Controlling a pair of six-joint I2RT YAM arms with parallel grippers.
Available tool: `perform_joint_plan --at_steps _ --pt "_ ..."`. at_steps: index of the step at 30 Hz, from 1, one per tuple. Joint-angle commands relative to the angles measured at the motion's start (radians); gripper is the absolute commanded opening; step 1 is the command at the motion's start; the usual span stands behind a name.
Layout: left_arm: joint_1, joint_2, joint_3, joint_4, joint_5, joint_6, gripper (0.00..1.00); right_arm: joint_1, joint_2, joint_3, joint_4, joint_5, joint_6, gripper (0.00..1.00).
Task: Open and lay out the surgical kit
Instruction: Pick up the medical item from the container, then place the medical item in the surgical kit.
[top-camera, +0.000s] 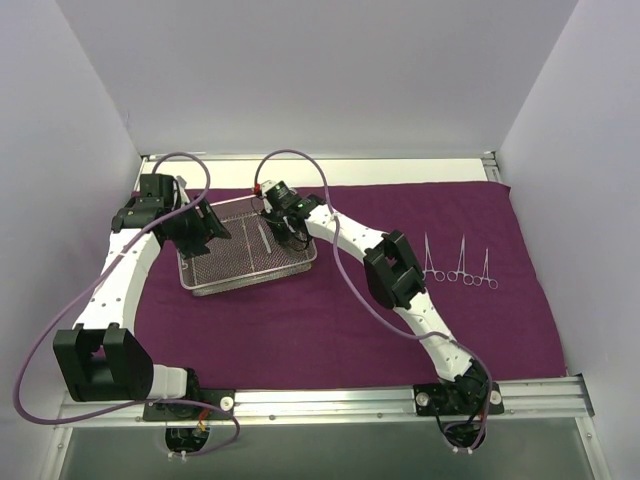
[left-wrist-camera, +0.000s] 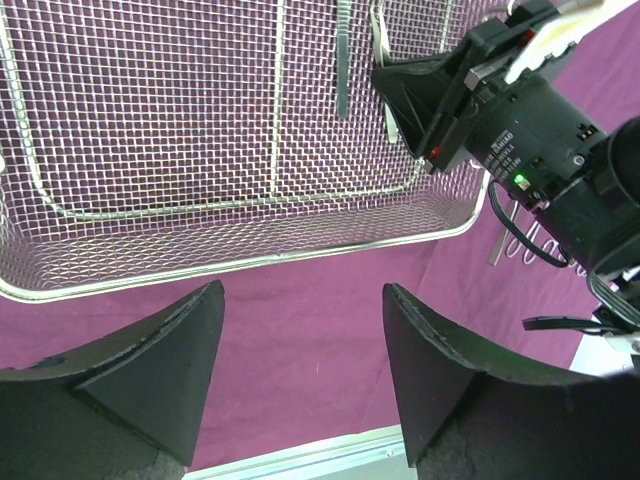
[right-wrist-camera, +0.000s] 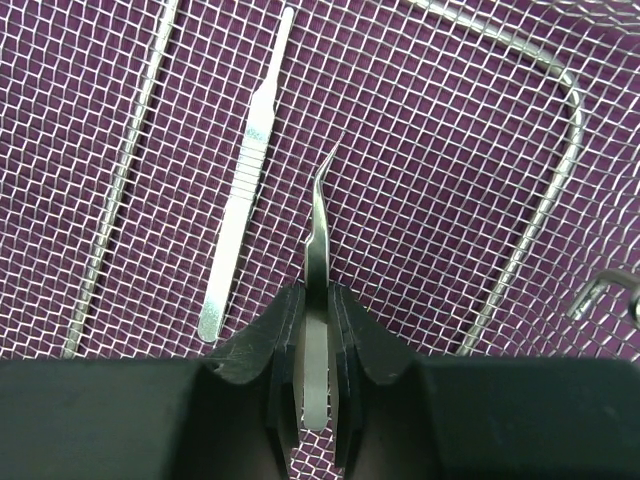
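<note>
The dark purple cloth (top-camera: 300, 325) lies spread flat over the table. The silver wire-mesh tray (top-camera: 250, 284) sits on it at the back left. My right gripper (top-camera: 283, 226) is down inside the tray, shut on curved silver tweezers (right-wrist-camera: 319, 215) whose tip points away over the mesh. A flat silver handle (right-wrist-camera: 241, 200) lies in the tray beside them. My left gripper (top-camera: 206, 226) is open and empty at the tray's left side, over bare cloth just outside the rim (left-wrist-camera: 250, 258). Three scissor-handled forceps (top-camera: 460, 264) lie in a row on the cloth at the right.
White walls close in the left, back and right. A metal rail (top-camera: 350, 402) runs along the near edge by the arm bases. Purple cables loop over both arms. The right arm's wrist (left-wrist-camera: 540, 140) shows close by in the left wrist view.
</note>
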Motion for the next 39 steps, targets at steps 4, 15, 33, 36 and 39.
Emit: perform_joint_plan --at_steps 4,15,33,36,39 --pt "0.007 -0.030 0.014 0.070 0.089 0.032 0.79 0.012 -0.100 0.028 -0.073 0.048 0.000 0.02" --pt "0.048 -0.009 -0.001 0.260 0.344 0.007 0.87 -0.140 -0.315 -0.044 -0.080 -0.457 0.086 0.00" --pt "-0.218 0.154 0.068 0.254 0.129 -0.384 0.80 -0.102 -0.572 -0.435 0.057 -0.573 0.156 0.00" --pt "-0.225 0.175 0.088 0.206 0.100 -0.387 0.78 -0.097 -0.595 -0.449 0.065 -0.564 0.161 0.00" --pt "-0.226 0.180 0.083 0.192 0.089 -0.395 0.75 -0.094 -0.614 -0.466 0.072 -0.561 0.164 0.00"
